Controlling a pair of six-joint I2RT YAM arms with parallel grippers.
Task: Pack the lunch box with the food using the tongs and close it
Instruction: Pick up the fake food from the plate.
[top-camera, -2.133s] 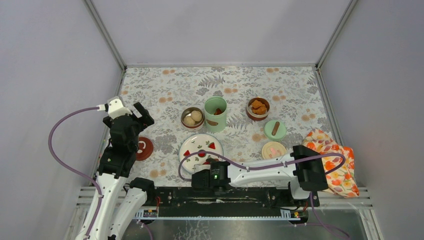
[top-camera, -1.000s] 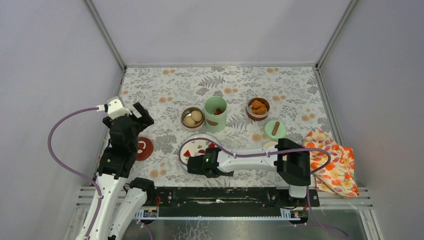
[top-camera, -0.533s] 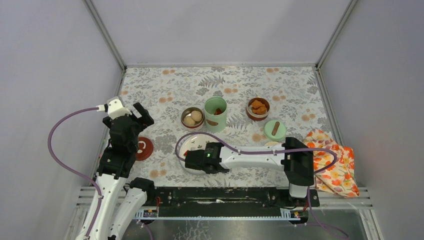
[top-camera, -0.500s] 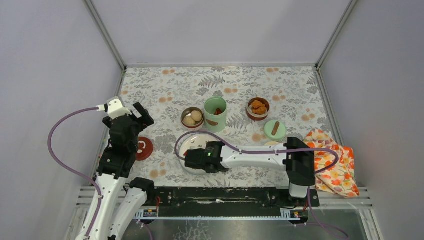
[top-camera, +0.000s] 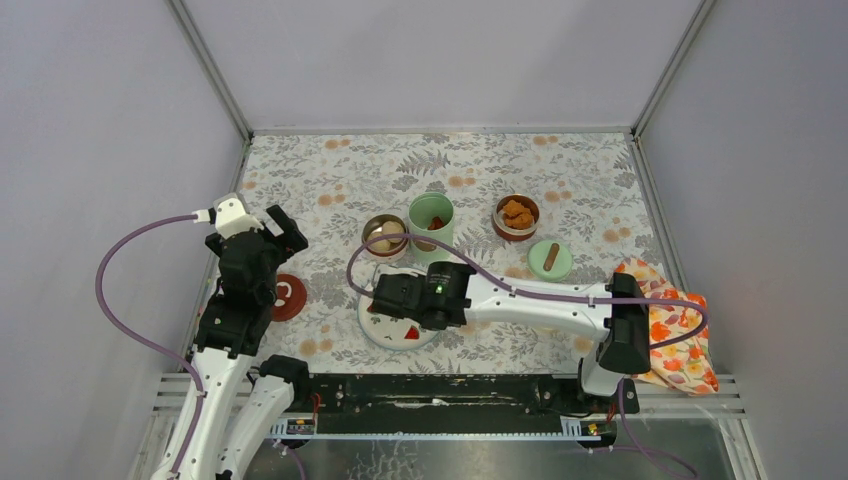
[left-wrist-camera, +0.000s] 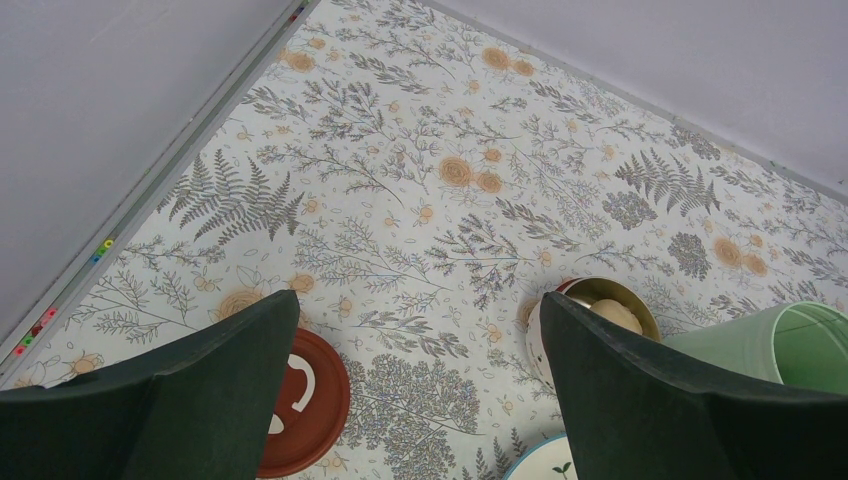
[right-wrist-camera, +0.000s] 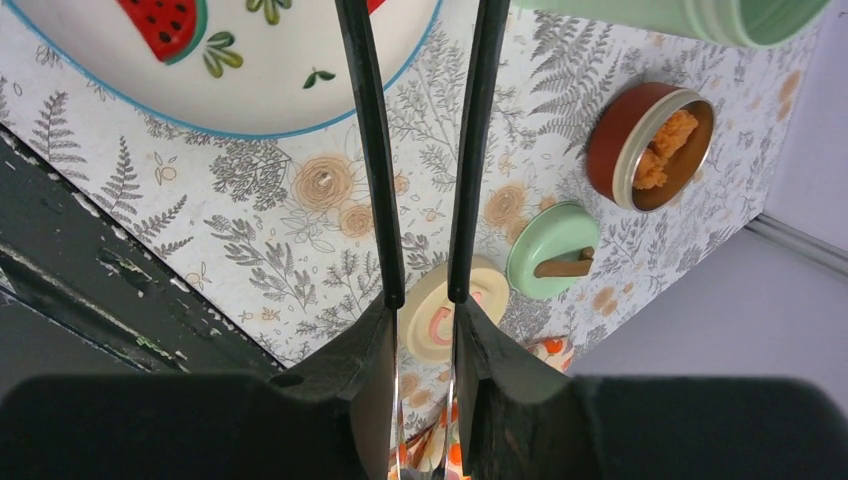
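My right gripper (right-wrist-camera: 422, 305) is shut on the tongs (right-wrist-camera: 368, 150). Their two dark arms run up out of the right wrist view, so the tips are hidden. From above, this gripper (top-camera: 388, 296) hangs over the white plate (top-camera: 400, 335). Behind it stands the open mint-green jar (top-camera: 431, 228) with a red piece (top-camera: 436, 222) inside. Pale balls fill one steel bowl (top-camera: 385, 236); orange chunks fill the other (top-camera: 516, 216). The green lid (top-camera: 550, 260), cream lid (right-wrist-camera: 425, 315) and dark-red lid (top-camera: 288, 297) lie on the table. My left gripper (top-camera: 275, 228) is open and holds nothing.
A flowered orange cloth (top-camera: 672, 330) lies at the right, near my right arm's base. The black front rail (top-camera: 440, 390) runs along the near edge. In the left wrist view the dark-red lid (left-wrist-camera: 300, 400) and the ball bowl (left-wrist-camera: 600, 310) lie below my open fingers.
My right gripper has carried the tongs a little farther over the plate, toward the jar, and its elbow has swung right. The left arm has not moved.
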